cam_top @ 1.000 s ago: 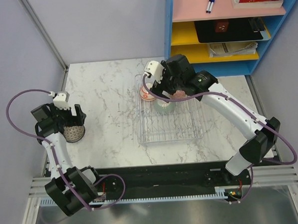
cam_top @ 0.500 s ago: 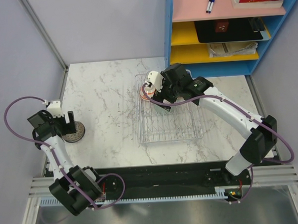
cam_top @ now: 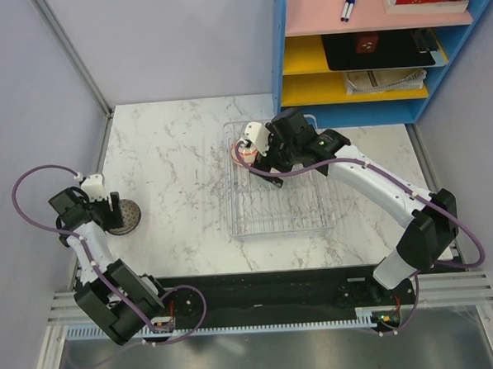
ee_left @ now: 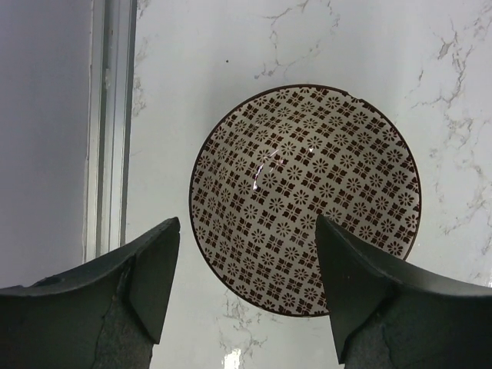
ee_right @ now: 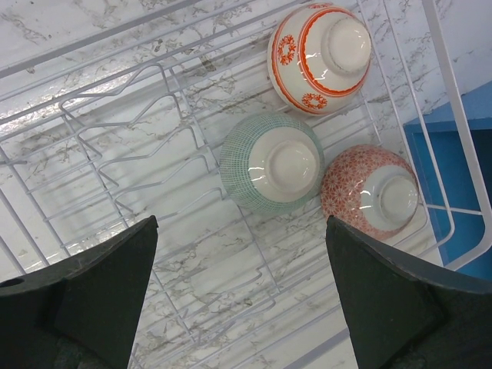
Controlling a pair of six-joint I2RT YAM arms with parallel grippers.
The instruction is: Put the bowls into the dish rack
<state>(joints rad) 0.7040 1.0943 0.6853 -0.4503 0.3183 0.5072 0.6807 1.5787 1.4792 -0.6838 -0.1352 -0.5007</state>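
Observation:
A brown-patterned bowl (ee_left: 305,200) stands upright on the marble table at the left (cam_top: 127,215). My left gripper (ee_left: 246,231) is open and empty, hovering above the bowl's near-left rim (cam_top: 107,210). The dish rack (cam_top: 281,220) sits mid-table. At its far end three bowls lie upside down: a white one with red bands (ee_right: 319,58), a pale green one (ee_right: 271,163) and a red-patterned one (ee_right: 369,192). My right gripper (ee_right: 240,227) is open and empty above the rack's wires (ee_right: 115,123), just near of the green bowl (cam_top: 266,154). A fifth bowl is not in view.
A blue shelf unit (cam_top: 371,46) with books and pens stands at the back right, close behind the rack. An aluminium rail (ee_left: 111,115) and a grey wall run along the table's left edge, next to the brown bowl.
My left gripper has moved down and toward the near side, still over the brown bowl. My right gripper has come down a little over the rack, still open.

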